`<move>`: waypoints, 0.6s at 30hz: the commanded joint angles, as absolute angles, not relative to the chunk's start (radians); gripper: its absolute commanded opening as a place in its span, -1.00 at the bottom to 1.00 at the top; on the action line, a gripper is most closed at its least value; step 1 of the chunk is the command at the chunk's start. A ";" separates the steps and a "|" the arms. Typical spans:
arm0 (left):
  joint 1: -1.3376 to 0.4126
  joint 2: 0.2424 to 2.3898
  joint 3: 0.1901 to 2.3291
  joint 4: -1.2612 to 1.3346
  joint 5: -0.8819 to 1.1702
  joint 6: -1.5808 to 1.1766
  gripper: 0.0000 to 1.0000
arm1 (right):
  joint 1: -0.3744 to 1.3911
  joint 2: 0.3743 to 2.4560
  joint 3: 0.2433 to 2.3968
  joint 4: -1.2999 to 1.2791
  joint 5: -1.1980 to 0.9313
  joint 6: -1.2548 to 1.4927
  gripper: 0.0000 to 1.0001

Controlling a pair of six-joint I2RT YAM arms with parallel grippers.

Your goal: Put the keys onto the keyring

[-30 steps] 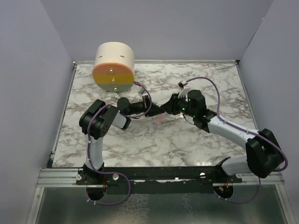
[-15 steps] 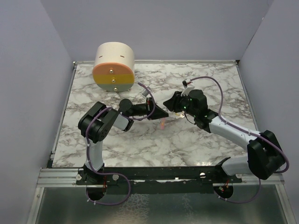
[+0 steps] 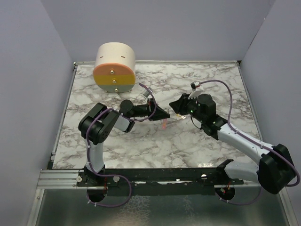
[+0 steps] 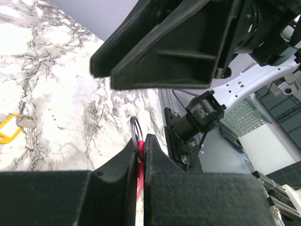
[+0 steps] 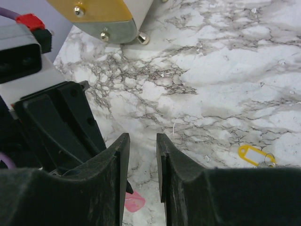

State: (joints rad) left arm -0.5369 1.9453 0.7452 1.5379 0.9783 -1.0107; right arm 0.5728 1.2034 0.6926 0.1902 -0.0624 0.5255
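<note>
My left gripper is shut on the keyring, a pink strap pinched between the jaws, with its metal ring sticking out past the fingertips. The strap's free end hangs below the gripper and shows in the right wrist view. The key with its yellow tag and silver blade lies flat on the marble, apart from both grippers; the tag also shows in the right wrist view. My right gripper is open and empty, facing the left gripper with a small gap between them.
A large cream-and-orange cylinder lies on its side at the table's back left, also in the right wrist view. The marble tabletop is enclosed by grey walls on three sides.
My right gripper has drawn back to the right, away from the left gripper. My left gripper has shifted slightly right, still holding the pink strap.
</note>
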 commanded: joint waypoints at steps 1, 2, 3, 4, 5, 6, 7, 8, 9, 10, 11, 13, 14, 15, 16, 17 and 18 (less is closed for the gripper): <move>-0.534 1.970 0.760 1.761 0.948 -1.016 -1.00 | 0.571 1.169 0.693 0.187 -0.032 0.495 -0.41; -0.534 1.974 0.763 1.761 0.945 -1.019 -1.00 | 0.571 1.170 0.695 0.185 -0.045 0.488 -0.42; -0.534 1.977 0.765 1.761 0.942 -1.022 -1.00 | 0.571 1.171 0.695 0.185 -0.056 0.484 -0.42; -0.533 1.979 0.769 1.761 0.940 -1.023 -1.00 | 0.571 1.172 0.694 0.185 -0.065 0.482 -0.42; -0.533 1.981 0.772 1.761 0.938 -1.025 -1.00 | 0.571 1.175 0.694 0.185 -0.075 0.480 -0.43; -0.532 1.983 0.775 1.761 0.936 -1.028 -1.00 | 0.571 1.175 0.693 0.185 -0.082 0.479 -0.43; -0.532 1.984 0.777 1.761 0.936 -1.030 -1.00 | 0.571 1.178 0.692 0.184 -0.089 0.478 -0.44; -0.531 1.987 0.780 1.761 0.933 -1.031 -1.00 | 0.571 1.180 0.690 0.184 -0.099 0.478 -0.44; -0.530 1.988 0.782 1.761 0.931 -1.033 -1.00 | 0.571 1.181 0.689 0.186 -0.105 0.476 -0.44; -0.530 1.990 0.785 1.760 0.931 -1.035 -1.00 | 0.570 1.183 0.685 0.187 -0.110 0.476 -0.45; -0.529 1.993 0.787 1.758 0.930 -1.037 -1.00 | 0.571 1.183 0.682 0.190 -0.115 0.475 -0.45; -0.529 2.001 0.794 1.757 0.926 -1.040 -1.00 | 0.570 1.185 0.678 0.192 -0.125 0.473 -0.45; -0.529 2.004 0.797 1.759 0.926 -1.043 -1.00 | 0.571 1.187 0.677 0.194 -0.130 0.473 -0.45; -0.530 2.007 0.800 1.760 0.925 -1.046 -1.00 | 0.571 1.188 0.675 0.196 -0.134 0.471 -0.45; -0.529 2.010 0.803 1.761 0.924 -1.048 -1.00 | 0.571 1.190 0.675 0.195 -0.137 0.471 -0.45; -0.529 2.012 0.806 1.761 0.923 -1.049 -1.00 | 0.571 1.190 0.673 0.195 -0.139 0.469 -0.45; -0.529 2.013 0.806 1.761 0.922 -1.050 -1.00 | 0.571 1.191 0.672 0.196 -0.141 0.468 -0.45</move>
State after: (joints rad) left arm -0.5331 1.9953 0.7799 1.5379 0.9482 -1.0393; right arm 0.5728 1.1828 0.6868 0.1829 -0.1047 0.4881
